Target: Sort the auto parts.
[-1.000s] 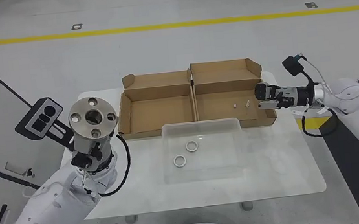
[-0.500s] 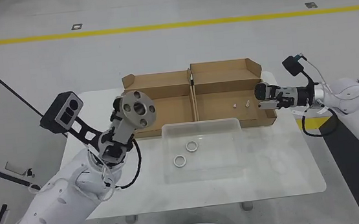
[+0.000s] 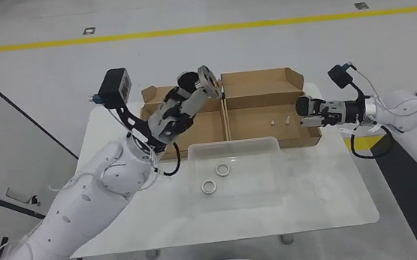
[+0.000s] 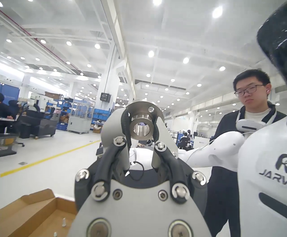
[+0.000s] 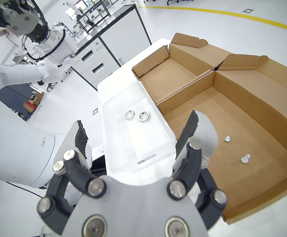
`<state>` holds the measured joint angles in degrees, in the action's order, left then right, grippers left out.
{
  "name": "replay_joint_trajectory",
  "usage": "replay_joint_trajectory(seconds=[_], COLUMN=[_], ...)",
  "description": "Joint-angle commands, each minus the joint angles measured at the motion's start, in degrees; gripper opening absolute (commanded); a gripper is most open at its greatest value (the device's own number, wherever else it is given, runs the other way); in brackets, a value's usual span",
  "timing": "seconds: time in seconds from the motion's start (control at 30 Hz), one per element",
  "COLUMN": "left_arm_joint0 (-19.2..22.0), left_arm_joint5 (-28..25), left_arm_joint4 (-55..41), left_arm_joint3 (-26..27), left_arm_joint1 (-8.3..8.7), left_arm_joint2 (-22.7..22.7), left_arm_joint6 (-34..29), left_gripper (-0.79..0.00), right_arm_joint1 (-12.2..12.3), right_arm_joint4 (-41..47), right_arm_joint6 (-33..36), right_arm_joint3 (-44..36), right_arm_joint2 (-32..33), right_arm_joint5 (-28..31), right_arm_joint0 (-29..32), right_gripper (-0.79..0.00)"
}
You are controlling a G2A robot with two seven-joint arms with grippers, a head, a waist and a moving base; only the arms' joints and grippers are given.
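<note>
Pale floor (image 3: pixel 37 71), yellow line (image 3: pixel 259 24), grey cabinet (image 5: pixel 125 38), ceiling lights (image 4: pixel 151 53)

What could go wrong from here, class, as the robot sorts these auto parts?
1. The left gripper holds the round silver metal flange in the air near the shared wall of the two brown cardboard boxes; released here, it might strike that wall or land in the wrong box.
2. The grip seems to be on its narrow hub alone, so the tilted flange might slip.

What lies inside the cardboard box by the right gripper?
A small bolt and another metal part lie apart on the cardboard box floor. The right gripper hides some floor.
</note>
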<state>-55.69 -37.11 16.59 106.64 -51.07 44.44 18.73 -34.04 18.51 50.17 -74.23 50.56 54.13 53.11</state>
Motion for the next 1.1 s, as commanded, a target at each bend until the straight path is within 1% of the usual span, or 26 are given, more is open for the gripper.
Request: replay_joint_trajectory(seconds=[0.0,0.1,0.2,0.43,0.6,0.93,1.07], left_arm_joint0=[2.2,4.57,5.97,8.57,11.93,19.0,21.36], left_arm_joint5=[1.16,3.1,4.21,6.55,7.87,10.27,10.2], left_arm_joint4=[0.85,2.53,3.78,5.59,5.7,6.78,8.6], left_arm_joint3=[-2.84,-6.48,-9.36,-14.22,-17.82,-28.19,-32.37], left_arm_joint1=[-0.98,-2.23,-3.23,-5.12,-6.71,-10.61,-12.12], left_arm_joint2=[-1.24,-2.65,-3.71,-5.53,-6.95,-10.38,-11.7], left_arm_joint6=[-2.63,-6.3,-9.55,-18.24,-25.66,-36.36,-38.99], left_gripper=[-0.785,-0.785,-0.785,-0.785,-0.785,-0.785,-0.785], right_arm_joint1=[0.0,0.0,0.0,0.0,0.0,0.0,0.0], right_arm_joint4=[0.0,0.0,0.0,0.0,0.0,0.0,0.0], right_arm_joint6=[0.0,0.0,0.0,0.0,0.0,0.0,0.0], right_arm_joint3=[0.0,0.0,0.0,0.0,0.0,0.0,0.0], right_arm_joint2=[0.0,0.0,0.0,0.0,0.0,0.0,0.0], right_arm_joint5=[0.0,0.0,0.0,0.0,0.0,0.0,0.0], right_arm_joint0=[0.0,0.0,0.0,0.0,0.0,0.0,0.0], right_gripper=[0.0,0.0,0.0,0.0,0.0,0.0,0.0])
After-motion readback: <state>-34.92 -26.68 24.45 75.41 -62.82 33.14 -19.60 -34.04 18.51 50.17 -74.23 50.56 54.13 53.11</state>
